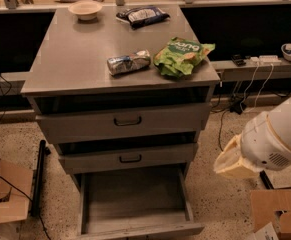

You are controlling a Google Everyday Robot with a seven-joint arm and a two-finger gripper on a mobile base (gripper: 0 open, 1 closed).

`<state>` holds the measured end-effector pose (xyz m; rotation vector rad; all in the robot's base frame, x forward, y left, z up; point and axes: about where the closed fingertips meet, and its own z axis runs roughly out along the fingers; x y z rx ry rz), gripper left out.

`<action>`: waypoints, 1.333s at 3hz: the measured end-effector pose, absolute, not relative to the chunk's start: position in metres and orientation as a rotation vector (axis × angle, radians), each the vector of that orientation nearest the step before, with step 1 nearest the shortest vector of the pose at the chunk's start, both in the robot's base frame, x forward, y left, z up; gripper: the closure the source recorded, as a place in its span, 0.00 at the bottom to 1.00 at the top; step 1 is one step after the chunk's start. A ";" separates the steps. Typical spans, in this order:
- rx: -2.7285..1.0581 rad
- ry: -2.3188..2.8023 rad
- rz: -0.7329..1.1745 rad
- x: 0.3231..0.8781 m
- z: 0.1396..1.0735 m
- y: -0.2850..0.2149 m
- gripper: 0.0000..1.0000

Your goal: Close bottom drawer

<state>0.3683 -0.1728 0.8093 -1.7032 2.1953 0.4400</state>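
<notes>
The bottom drawer [135, 204] of the grey metal cabinet [85, 69] is pulled far out toward me. Its wide shallow tray is empty, and its low front panel lies along the bottom edge of the view. Its handle is hidden. The middle drawer [130, 159] and the top drawer [127, 121] each stand slightly ajar. My white arm [277, 134] with its cream gripper [232, 161] shows, to the right of the cabinet at the level of the middle drawer and apart from it. My gripper itself is shut.
On the cabinet top lie a green snack bag [180, 56], a crushed can [129, 62], a dark snack bag [142, 15] and a small bowl [85, 9]. Cardboard boxes sit on the floor at left [5, 194] and right [277, 211]. Cables run across the floor at right.
</notes>
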 end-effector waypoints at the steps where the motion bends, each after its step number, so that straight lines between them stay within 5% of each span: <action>1: -1.704 2.202 0.457 0.367 0.804 -0.173 1.00; 4: -1.643 2.257 0.795 0.358 0.627 -0.167 1.00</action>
